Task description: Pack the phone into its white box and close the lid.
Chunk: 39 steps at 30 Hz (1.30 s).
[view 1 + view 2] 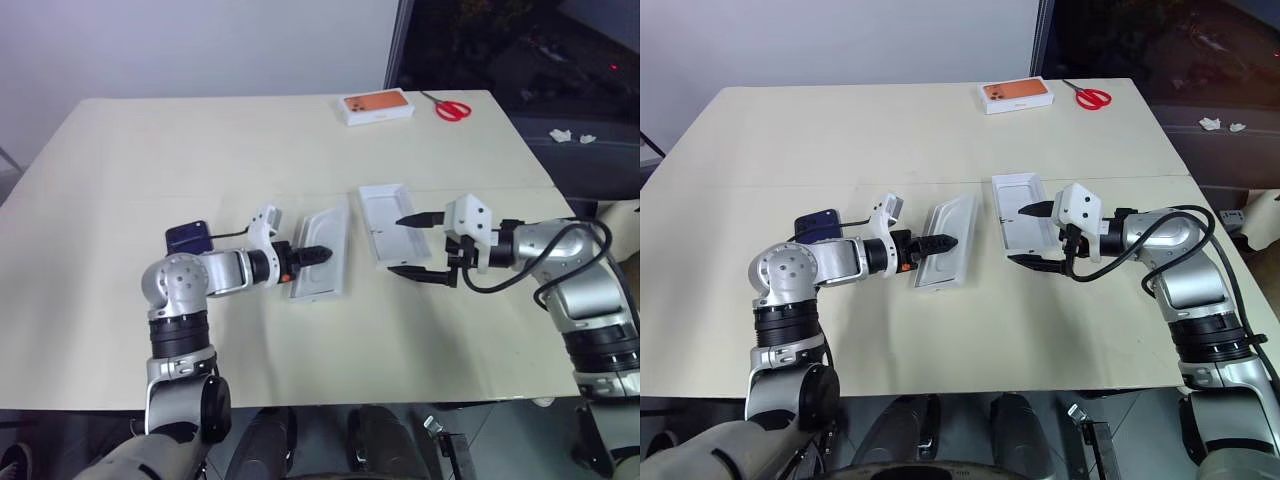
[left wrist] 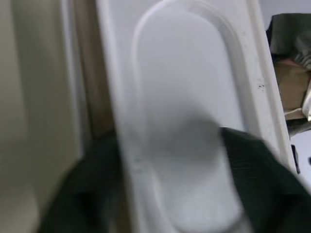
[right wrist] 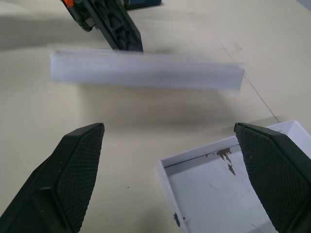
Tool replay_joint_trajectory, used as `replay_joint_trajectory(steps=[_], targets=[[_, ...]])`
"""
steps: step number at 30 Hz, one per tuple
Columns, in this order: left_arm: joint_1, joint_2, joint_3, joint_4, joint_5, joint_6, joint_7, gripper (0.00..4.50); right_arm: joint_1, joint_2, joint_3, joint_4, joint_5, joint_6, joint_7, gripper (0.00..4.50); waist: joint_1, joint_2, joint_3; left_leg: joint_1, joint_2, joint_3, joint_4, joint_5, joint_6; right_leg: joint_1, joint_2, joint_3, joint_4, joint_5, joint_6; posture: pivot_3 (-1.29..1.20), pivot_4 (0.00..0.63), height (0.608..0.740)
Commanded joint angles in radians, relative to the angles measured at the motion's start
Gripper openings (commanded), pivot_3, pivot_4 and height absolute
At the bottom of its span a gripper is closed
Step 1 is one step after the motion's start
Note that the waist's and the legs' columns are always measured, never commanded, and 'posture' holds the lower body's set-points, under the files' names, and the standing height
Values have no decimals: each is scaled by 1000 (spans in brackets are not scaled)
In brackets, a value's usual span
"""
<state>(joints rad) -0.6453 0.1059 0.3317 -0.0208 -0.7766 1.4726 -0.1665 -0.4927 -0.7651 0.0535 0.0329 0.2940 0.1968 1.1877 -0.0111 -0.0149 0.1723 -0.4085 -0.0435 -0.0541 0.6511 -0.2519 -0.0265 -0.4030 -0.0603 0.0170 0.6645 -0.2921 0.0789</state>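
L gripper over the white box lid w/ oval recess, mid table; in wrist view its fingers stand apart, one each side of the lid's long edge, not clamped. R gripper wide open, hovering at near end of the white box, nothing held. Phone lies flat on table behind L arm, well apart from box. Orange-topped box + red scissors at far edge. Lid: off the box.
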Motion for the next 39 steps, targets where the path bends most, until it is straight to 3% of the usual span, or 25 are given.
replay_joint_trajectory(steps=[1, 16, 20, 24, 27, 30, 39], targets=[[-31, 10, 29, -38, -16, 10, 0, 4347, -27, 4, -15, -3, -4, -24, -7, 4500, 1, 0, 0, 0, 0, 0, 0, 0, 0, 0, 0, 0, 0, 0, 0, 0, 150, 740], [-39, 69, 37, -153, -46, 27, -43, 4347, -72, 57, 15, 37, -40, -45, -25, 4500, -1, 0, 0, 0, 0, 0, 0, 0, 0, 0, 0, 0, 0, 0, 0, 0, 150, 740], [87, 303, -145, -286, 111, -343, -272, 4347, -112, 128, 71, 34, -144, 21, -172, 4500, -14, 0, 0, 0, 2, 1, -2, 1, -2, -2, 2, 2, 1, 0, 0, 0, 150, 740], [214, 436, -206, -284, 234, -683, -450, 4429, -144, 188, 72, 8, -131, 96, -223, 3125, -1, 1, 0, 1, 4, 2, -4, 3, -5, -3, 4, 3, 0, 0, 0, 0, 150, 740], [301, 488, -168, -227, 258, -855, -565, 4429, -166, 251, 136, 3, -197, 116, -294, 1532, 1, 1, 0, 0, 3, 1, -3, 2, -4, -3, 2, 2, -1, 0, -1, 0, 150, 740], [343, 515, -143, -188, 233, -893, -629, 4429, -176, 293, 181, 30, -248, 105, -338, 25, 3, 1, 0, 0, 2, 1, -3, 0, -1, -3, 1, 2, -1, 0, -1, 0, 150, 740], [425, 516, -128, -260, 184, -917, -666, 4429, -242, 306, 411, 263, -577, -143, -446, 25, -5, 1, 0, -1, 2, 1, -3, -1, 2, -3, 0, 1, -1, 0, -1, 0, 150, 740]])
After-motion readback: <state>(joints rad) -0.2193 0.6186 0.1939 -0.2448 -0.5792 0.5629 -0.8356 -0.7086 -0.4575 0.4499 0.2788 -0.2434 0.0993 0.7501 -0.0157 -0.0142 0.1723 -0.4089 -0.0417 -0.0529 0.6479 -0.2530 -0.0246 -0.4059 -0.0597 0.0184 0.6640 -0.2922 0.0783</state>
